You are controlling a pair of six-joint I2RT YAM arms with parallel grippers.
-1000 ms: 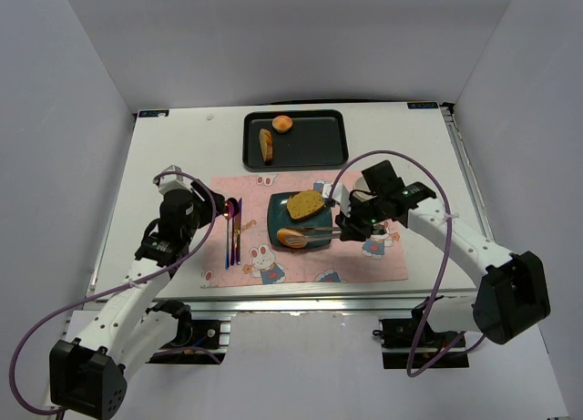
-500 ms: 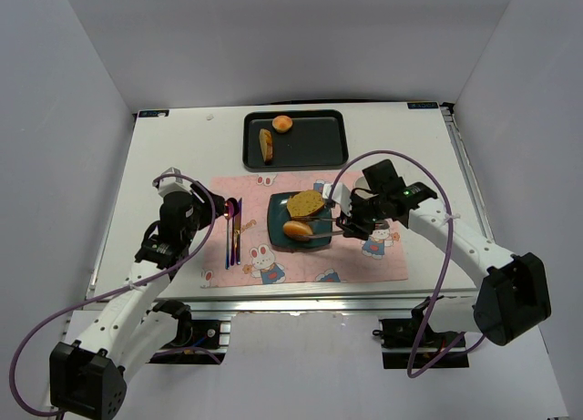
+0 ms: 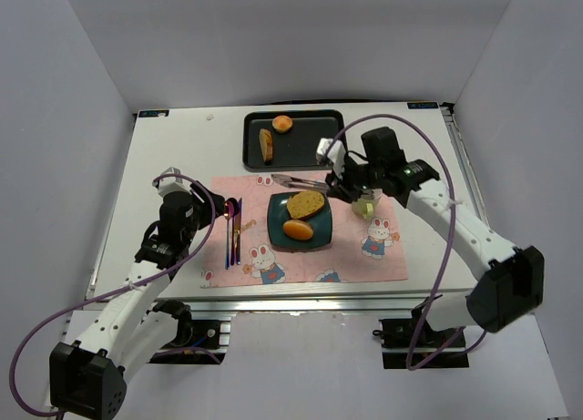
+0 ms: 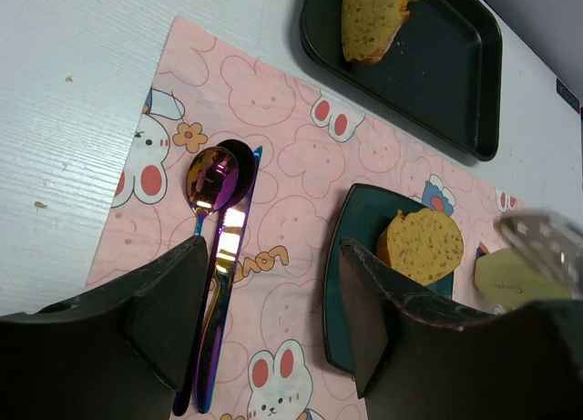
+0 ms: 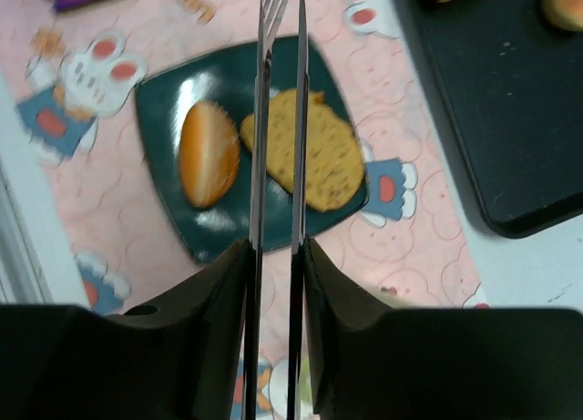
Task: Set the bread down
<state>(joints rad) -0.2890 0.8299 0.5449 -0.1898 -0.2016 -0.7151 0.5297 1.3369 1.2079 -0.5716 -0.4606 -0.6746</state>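
A dark teal plate is set on a pink placemat, and two pieces of bread are held in it: a toasted slice and, just beside it toward the near edge, a glossy roll. A black tray is placed beyond the placemat, and a second slice and a second roll are contained in it.

The right gripper is held above the placemat's far edge, between plate and tray. Its fingers are clamped on a pair of metal tongs, whose tips are seen close together with nothing between them. The left gripper is poised over the placemat's left side, its fingers spread apart and nothing grasped. Iridescent cutlery is laid to the left of the plate.

Four pieces of bread are counted, two slices and two rolls, with one of each in either container.
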